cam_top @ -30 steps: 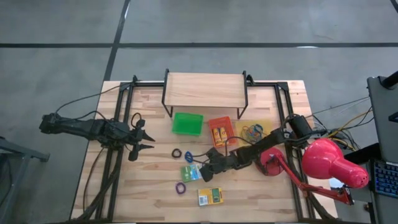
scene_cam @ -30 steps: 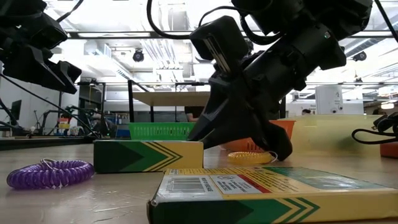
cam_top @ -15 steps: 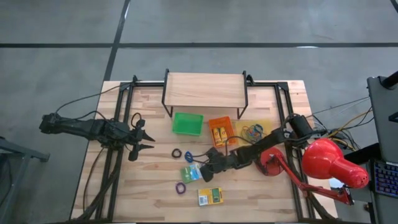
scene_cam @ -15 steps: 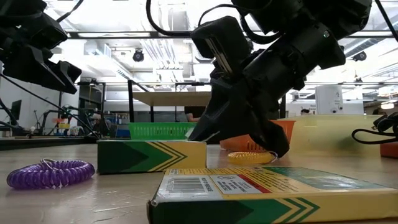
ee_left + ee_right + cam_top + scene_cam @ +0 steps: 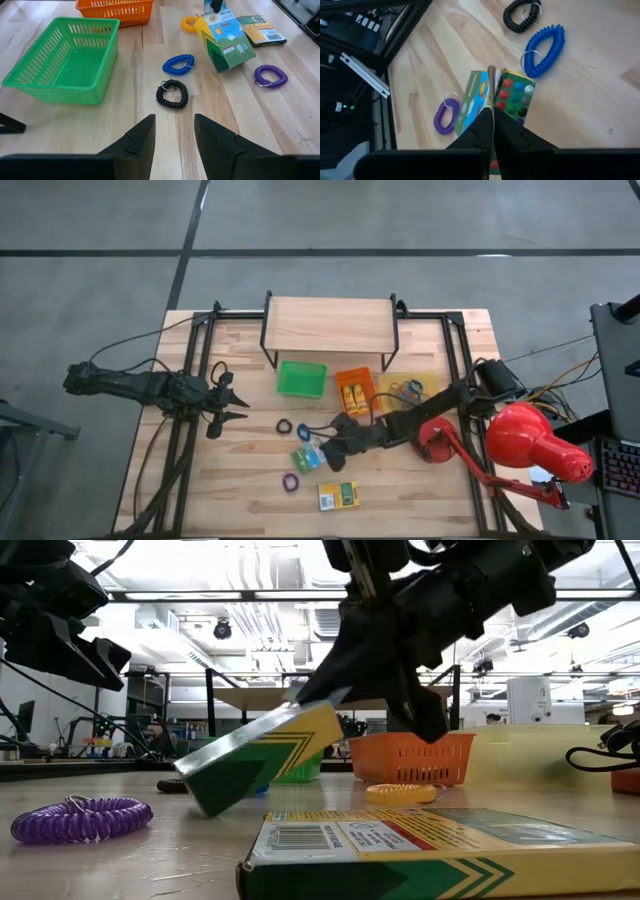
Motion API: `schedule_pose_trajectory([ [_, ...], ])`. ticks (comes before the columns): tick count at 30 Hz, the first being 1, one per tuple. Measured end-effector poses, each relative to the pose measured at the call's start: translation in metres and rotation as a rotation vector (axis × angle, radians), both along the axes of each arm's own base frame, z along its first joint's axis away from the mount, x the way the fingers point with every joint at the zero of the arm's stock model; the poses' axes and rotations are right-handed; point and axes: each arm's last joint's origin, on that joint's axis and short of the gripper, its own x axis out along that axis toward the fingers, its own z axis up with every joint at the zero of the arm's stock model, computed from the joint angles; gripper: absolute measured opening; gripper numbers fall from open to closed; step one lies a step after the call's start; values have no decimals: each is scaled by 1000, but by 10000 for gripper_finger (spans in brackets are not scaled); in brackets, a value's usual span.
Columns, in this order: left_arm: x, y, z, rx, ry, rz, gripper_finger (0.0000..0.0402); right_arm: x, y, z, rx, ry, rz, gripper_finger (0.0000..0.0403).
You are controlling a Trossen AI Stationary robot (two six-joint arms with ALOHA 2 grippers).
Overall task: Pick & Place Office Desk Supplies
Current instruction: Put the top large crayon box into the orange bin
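My right gripper (image 5: 330, 444) is shut on a green and yellow printed box (image 5: 307, 457) at mid table. The box slants up in the low view (image 5: 262, 755) and also shows in the left wrist view (image 5: 223, 44). A second box (image 5: 337, 496) lies flat nearer the front edge. Coiled bands lie around them: blue (image 5: 543, 47), black (image 5: 521, 15), purple (image 5: 445, 115) and yellow (image 5: 400, 793). My left gripper (image 5: 173, 137) hovers open at the table's left (image 5: 240, 406), above bare wood. My right gripper pinches a thin edge at the box's upper end (image 5: 492, 92) between its two shut fingers (image 5: 506, 131). The fingers slant down from the table's right side. The box hangs tilted below them, its held end (image 5: 335, 705) raised and its lower corner (image 5: 205, 808) at the tabletop.
A green tray (image 5: 302, 378), an orange tray (image 5: 353, 390) and a yellow tray (image 5: 410, 388) stand in a row behind the boxes. A wooden riser shelf (image 5: 328, 325) stands at the far edge. A big red lamp (image 5: 530, 442) fills the right side.
My right gripper has risen and rolled a little, taking one end of the green and yellow box with it. The box lay flat on the table. It now slants, with the held end up and the other end still low.
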Motion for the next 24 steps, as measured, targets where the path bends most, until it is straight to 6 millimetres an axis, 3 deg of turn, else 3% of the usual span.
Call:
schedule_pose_trajectory([
  [24, 0, 0, 0, 0, 1, -1, 142, -21, -9, 59, -205, -83, 43, 8],
])
